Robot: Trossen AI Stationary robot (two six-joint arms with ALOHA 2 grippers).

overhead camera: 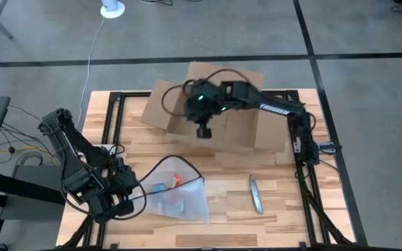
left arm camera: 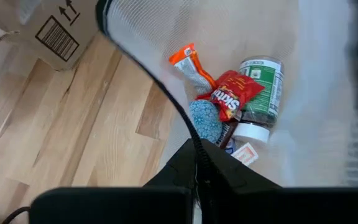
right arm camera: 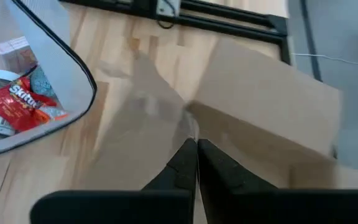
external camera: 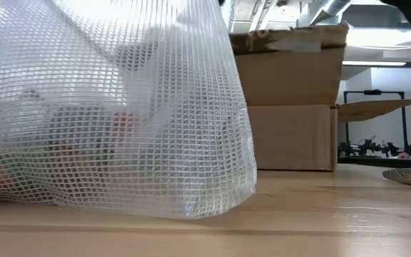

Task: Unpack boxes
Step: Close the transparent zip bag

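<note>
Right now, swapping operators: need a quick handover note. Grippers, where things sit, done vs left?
Left gripper: shut on the mesh bag's black rim, near-left of the table.
Right gripper: shut, over the cardboard box at the far side; no visible grip on a flap.
Box is open. Snacks and a jar lie in the mesh bag. Knife lies on the table, right of the bag.
Left: can't see inside the box, so check it.

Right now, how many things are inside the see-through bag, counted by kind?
Snack packets: 3, a red Skittles packet, an orange packet and a dark brown wrapped bar
Green-labelled jar: 1
Blue patterned round thing: 1
Small white carton: 1
Total: 6 showing in the bag
</note>
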